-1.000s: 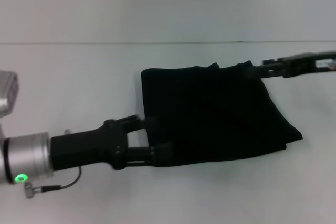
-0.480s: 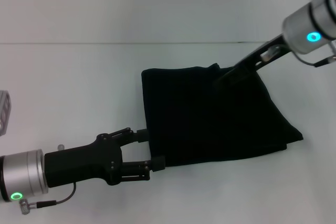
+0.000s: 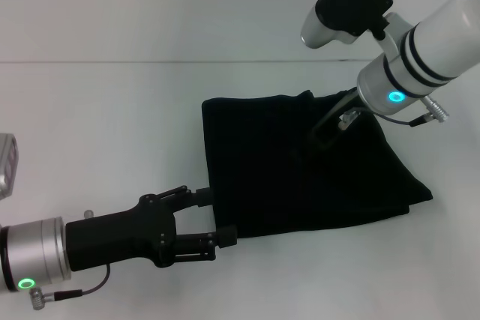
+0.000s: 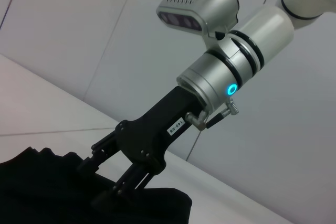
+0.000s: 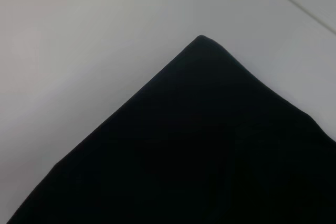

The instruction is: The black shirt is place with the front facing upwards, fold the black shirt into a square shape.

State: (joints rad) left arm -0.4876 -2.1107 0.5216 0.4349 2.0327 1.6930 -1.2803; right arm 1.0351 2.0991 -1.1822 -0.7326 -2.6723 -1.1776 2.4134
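Observation:
The black shirt (image 3: 285, 177) lies folded into a rough square on the white table (image 3: 112, 110), with no lettering showing. My left gripper (image 3: 219, 216) is open at the shirt's near left corner, its lower finger (image 3: 226, 236) at the cloth's edge. My right gripper (image 3: 321, 134) hangs over the shirt's far right part. In the left wrist view the right gripper (image 4: 97, 184) points down at the shirt (image 4: 52, 192) with its fingers spread and nothing between them. The right wrist view shows only one corner of the shirt (image 5: 210, 150) on the table.
A seam in the table runs across the back, with more white table behind it. A grey part (image 3: 6, 162) shows at the left edge of the head view. Bare table surrounds the shirt on all sides.
The right arm moved away from the shirt's far right corner, came down, and swung in over the cloth. The left gripper barely moved at the shirt's left edge.

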